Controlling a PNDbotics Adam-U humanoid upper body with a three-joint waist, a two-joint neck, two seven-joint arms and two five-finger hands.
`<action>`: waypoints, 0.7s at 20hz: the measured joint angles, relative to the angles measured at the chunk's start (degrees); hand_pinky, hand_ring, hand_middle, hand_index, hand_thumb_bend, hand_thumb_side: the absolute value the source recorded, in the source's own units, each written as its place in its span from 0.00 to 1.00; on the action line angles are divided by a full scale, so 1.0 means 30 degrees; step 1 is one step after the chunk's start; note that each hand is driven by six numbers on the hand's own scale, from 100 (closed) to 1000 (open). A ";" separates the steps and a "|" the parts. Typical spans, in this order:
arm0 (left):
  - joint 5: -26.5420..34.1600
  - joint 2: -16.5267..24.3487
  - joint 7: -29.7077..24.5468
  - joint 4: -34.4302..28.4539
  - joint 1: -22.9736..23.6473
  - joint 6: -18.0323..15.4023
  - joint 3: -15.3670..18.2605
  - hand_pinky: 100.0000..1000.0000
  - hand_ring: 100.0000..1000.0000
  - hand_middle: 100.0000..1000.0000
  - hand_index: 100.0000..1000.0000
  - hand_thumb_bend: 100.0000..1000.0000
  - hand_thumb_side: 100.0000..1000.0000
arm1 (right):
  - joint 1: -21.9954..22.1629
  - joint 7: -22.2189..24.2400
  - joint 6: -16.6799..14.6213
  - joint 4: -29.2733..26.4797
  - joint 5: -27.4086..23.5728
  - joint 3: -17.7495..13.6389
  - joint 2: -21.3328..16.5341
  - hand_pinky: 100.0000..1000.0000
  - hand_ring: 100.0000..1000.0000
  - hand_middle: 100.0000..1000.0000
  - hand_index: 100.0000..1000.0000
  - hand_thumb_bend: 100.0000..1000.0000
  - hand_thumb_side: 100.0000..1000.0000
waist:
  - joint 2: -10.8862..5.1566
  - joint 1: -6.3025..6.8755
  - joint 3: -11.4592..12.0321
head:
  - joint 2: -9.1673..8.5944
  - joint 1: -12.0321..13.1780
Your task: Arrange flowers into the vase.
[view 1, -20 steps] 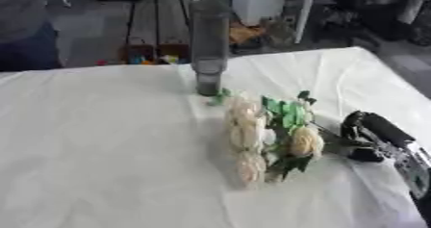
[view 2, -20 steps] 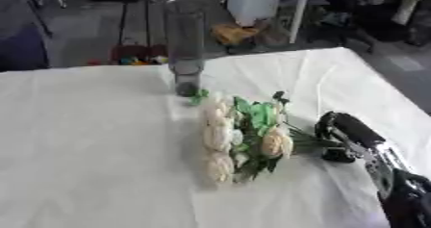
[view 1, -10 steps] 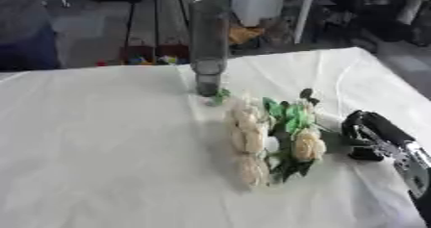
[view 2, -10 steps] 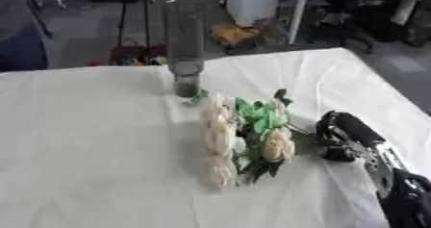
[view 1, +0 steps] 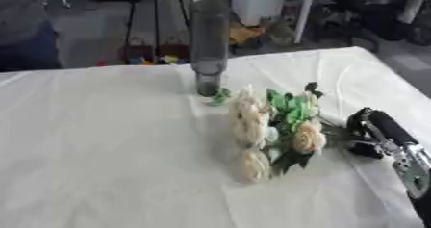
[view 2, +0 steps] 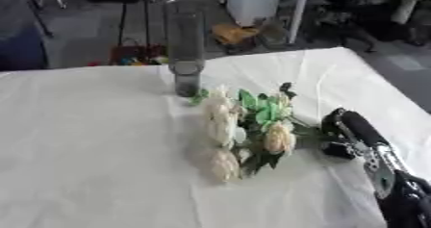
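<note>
Cream flowers (view 1: 265, 131) with green leaves lie in a bunch on the white table (view 1: 101, 150), just in front of the tall clear vase (view 1: 209, 44). The right hand (view 1: 376, 132) lies at the stem ends beside them; whether its fingers grasp the stems cannot be told.

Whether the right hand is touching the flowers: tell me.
Yes. In the left eye view the right hand sits right beside the flowers, where dark stems run into the fingers.

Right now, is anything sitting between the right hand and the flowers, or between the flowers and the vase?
Yes, a small green leaf sprig. The right hand is at the stem side of the flowers, white cloth around them. The vase stands upright just beyond the blooms, with the sprig between.
</note>
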 measured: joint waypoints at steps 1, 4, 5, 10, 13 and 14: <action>0.0000 -0.0001 0.0000 -0.0001 0.0000 0.0000 0.0000 0.56 0.54 0.65 0.64 0.66 0.59 | 0.0000 -0.0109 0.0112 0.0000 -0.0184 -0.0032 0.0020 0.07 0.45 0.10 0.32 0.00 0.22 | 0.0000 0.0005 0.0000 | 0.0000 -0.0002; 0.0000 -0.0001 -0.0003 -0.0001 0.0000 0.0003 0.0002 0.56 0.54 0.65 0.64 0.66 0.59 | 0.0000 -0.0332 0.0381 0.0006 -0.0860 -0.0150 0.0124 0.04 0.44 0.08 0.32 0.00 0.27 | 0.0000 0.0017 0.0000 | 0.0000 -0.0029; 0.0000 -0.0001 -0.0007 -0.0001 0.0000 0.0007 0.0002 0.56 0.54 0.65 0.64 0.66 0.59 | 0.0000 -0.0370 0.0447 0.0022 -0.1130 -0.0173 0.0134 0.04 0.44 0.08 0.32 0.00 0.27 | 0.0000 0.0026 -0.0002 | 0.0000 -0.0035; 0.0001 -0.0001 -0.0035 -0.0001 0.0000 0.0035 0.0002 0.56 0.54 0.65 0.64 0.65 0.59 | 0.0001 -0.0344 0.0590 0.0111 -0.1982 -0.0228 0.0136 0.00 0.30 0.00 0.30 0.00 0.36 | 0.0000 0.0046 -0.0015 | 0.0000 -0.0039; 0.0001 -0.0001 -0.0044 -0.0001 0.0000 0.0044 0.0004 0.56 0.54 0.65 0.64 0.65 0.60 | 0.0001 -0.0416 0.0652 0.0135 -0.2541 -0.0416 0.0197 0.00 0.24 0.00 0.28 0.00 0.43 | -0.0002 0.0058 -0.0034 | 0.0000 -0.0039; 0.0001 -0.0001 -0.0050 -0.0001 0.0000 0.0050 0.0004 0.56 0.54 0.65 0.64 0.65 0.60 | 0.0002 -0.0427 0.0662 0.0154 -0.2761 -0.0455 0.0227 0.00 0.23 0.00 0.27 0.00 0.45 | -0.0003 0.0064 -0.0037 | 0.0000 -0.0041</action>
